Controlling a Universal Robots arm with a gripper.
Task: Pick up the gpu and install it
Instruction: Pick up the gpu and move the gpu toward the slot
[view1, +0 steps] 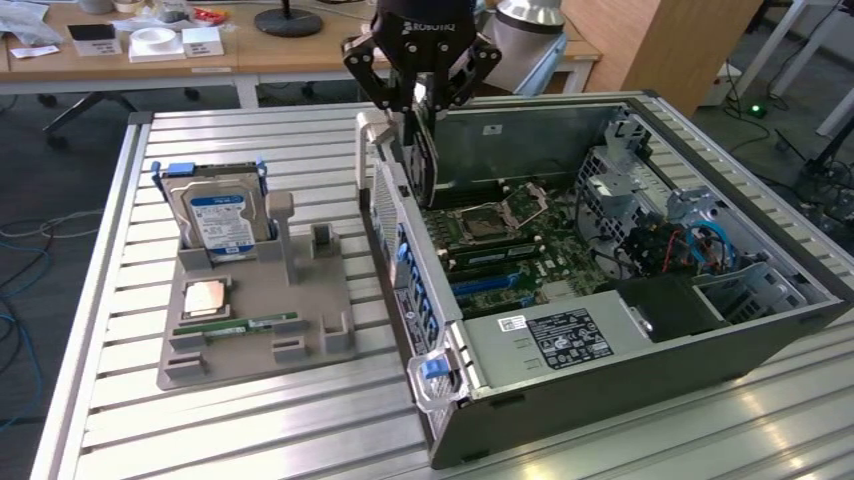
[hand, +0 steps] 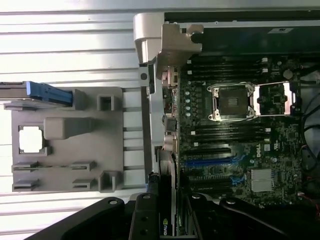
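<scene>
A black robot gripper (view1: 424, 105) hangs at twelve o'clock in the exterior view, its two jaws partly closed and clamped on the flat faces of the gpu (view1: 423, 160). The gpu is a single thin, dark circuit card held upright on edge, just beside the perforated rear wall of an open computer case (view1: 747, 340). Whether the card's lower edge touches anything inside cannot be told. The case is a boxy dark metal shell lying on its side on a counter (view1: 267, 420) of ribbed, pale aluminium slats. Inside it lie one dark green motherboard (view1: 534, 262), one square metal-framed processor socket (view1: 483, 222) and one grey power supply (view1: 561, 335) with a printed label. At nine o'clock from the case sits one matte grey moulded tray (view1: 254, 355). It holds one boxy silver hard drive (view1: 220, 222) with a blue-and-white label, standing upright. Also on the tray are one square, shiny processor chip (view1: 204, 298) lying flat and one narrow green memory stick (view1: 238, 325).
</scene>
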